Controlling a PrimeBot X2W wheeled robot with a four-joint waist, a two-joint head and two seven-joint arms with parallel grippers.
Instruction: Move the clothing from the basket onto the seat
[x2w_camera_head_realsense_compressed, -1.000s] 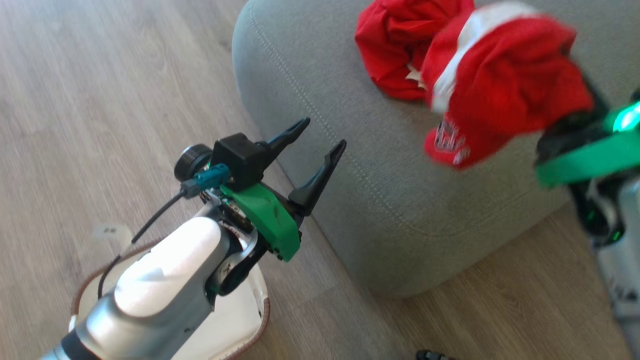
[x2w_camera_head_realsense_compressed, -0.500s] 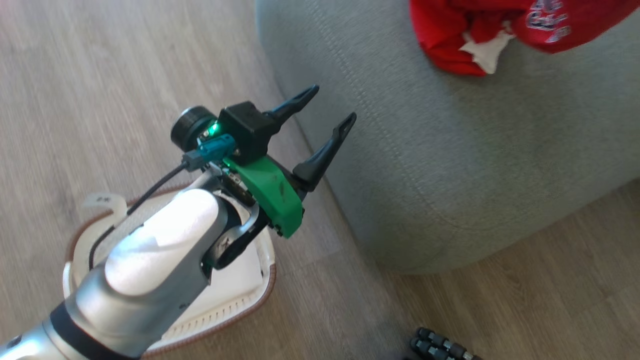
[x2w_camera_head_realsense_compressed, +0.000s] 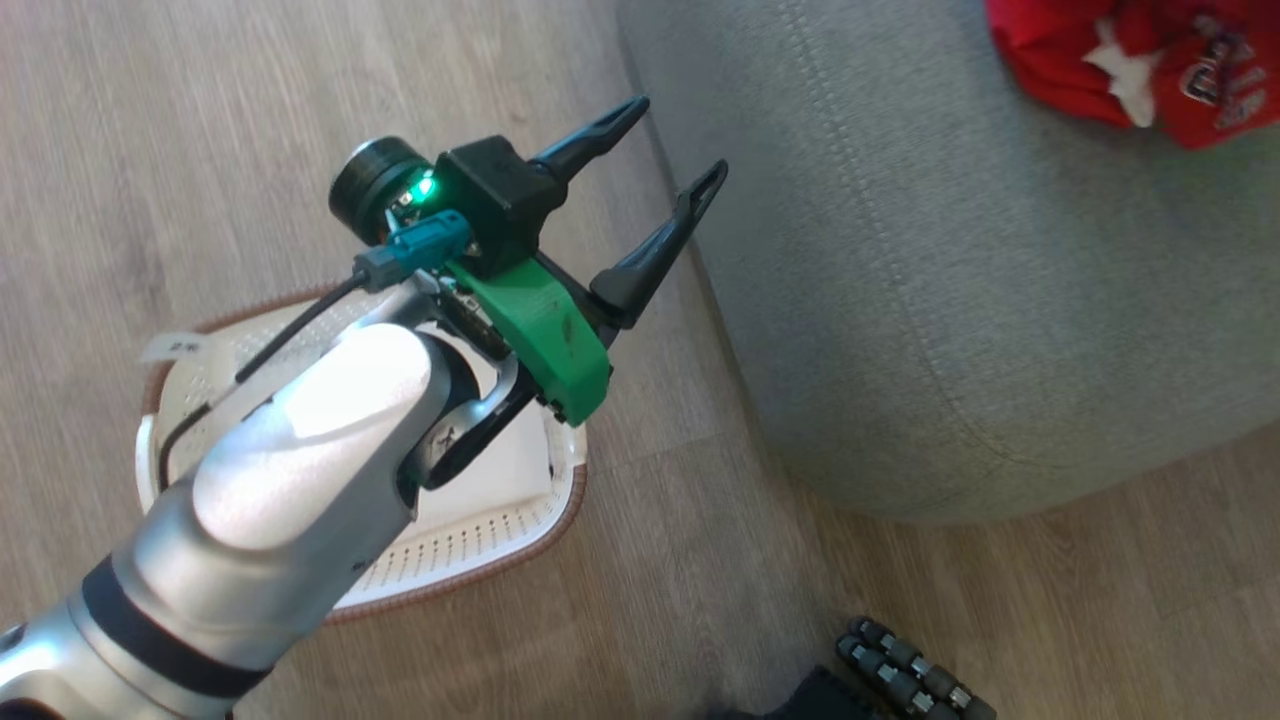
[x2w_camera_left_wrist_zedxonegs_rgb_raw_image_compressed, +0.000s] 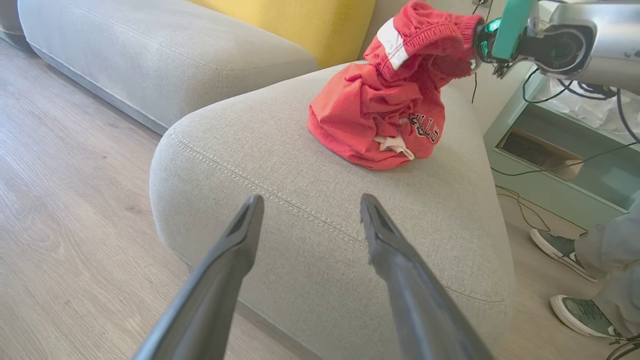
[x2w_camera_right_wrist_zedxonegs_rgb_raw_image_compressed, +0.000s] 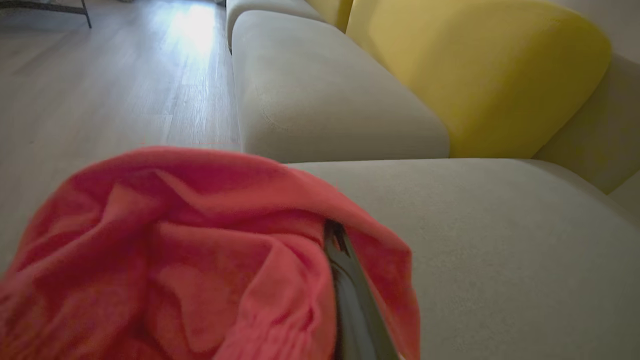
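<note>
right gripper (x2w_camera_right_wrist_zedxonegs_rgb_raw_image_compressed: 340, 260): we are pinching a red garment (x2w_camera_left_wrist_zedxonegs_rgb_raw_image_compressed: 420, 40) above the other clothing (x2w_camera_left_wrist_zedxonegs_rgb_raw_image_compressed: 370, 120) on the seat (x2w_camera_left_wrist_zedxonegs_rgb_raw_image_compressed: 240, 135), for release | left gripper (x2w_camera_head_realsense_compressed: 678, 137): we are idling it spread-jawed near the basket (x2w_camera_head_realsense_compressed: 470, 540), unneeded

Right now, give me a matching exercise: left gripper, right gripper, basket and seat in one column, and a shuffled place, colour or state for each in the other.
1 left gripper
2 right gripper
3 basket
4 seat

A on the floor
B fingers shut on a red garment
C grey fabric
D fingers open, nothing between them

Pairs: 1-D, 2-B, 3-A, 4-C
</note>
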